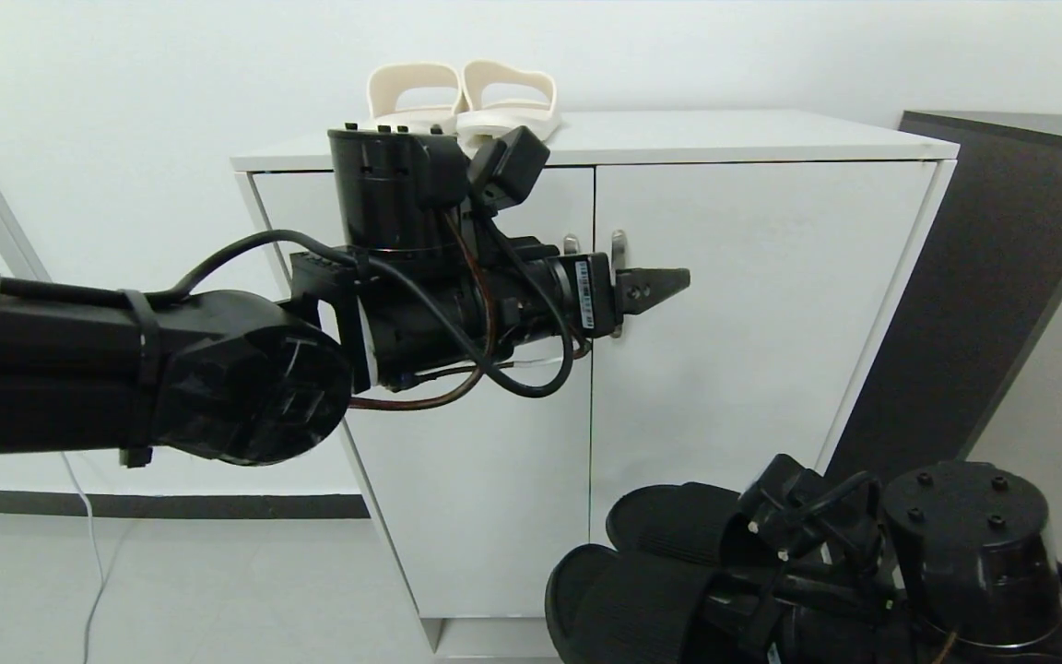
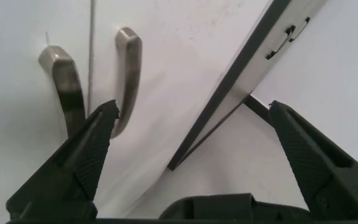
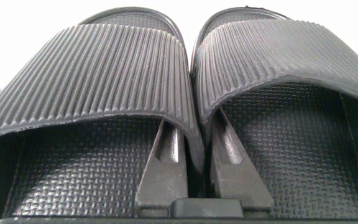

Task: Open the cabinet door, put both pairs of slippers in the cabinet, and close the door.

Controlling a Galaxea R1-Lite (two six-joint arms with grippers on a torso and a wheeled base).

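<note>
The white cabinet (image 1: pixel 752 304) stands with both doors closed; two metal handles (image 1: pixel 619 249) flank the centre seam. A cream pair of slippers (image 1: pixel 462 97) rests on its top. My left gripper (image 1: pixel 655 286) hovers at handle height before the right door. In the left wrist view that gripper (image 2: pixel 192 112) is open, one fingertip (image 2: pixel 101 127) just beside the handle (image 2: pixel 128 74); nothing is between the fingers. Low at the right, my right gripper (image 3: pixel 197 174) is shut on the black pair of slippers (image 1: pixel 651 553), pinching the two adjoining strap edges (image 3: pixel 191 81).
A dark grey panel (image 1: pixel 983 277) leans or stands right of the cabinet. A thin cable (image 1: pixel 93 553) hangs down to the floor at the left. The white wall lies close behind the cabinet.
</note>
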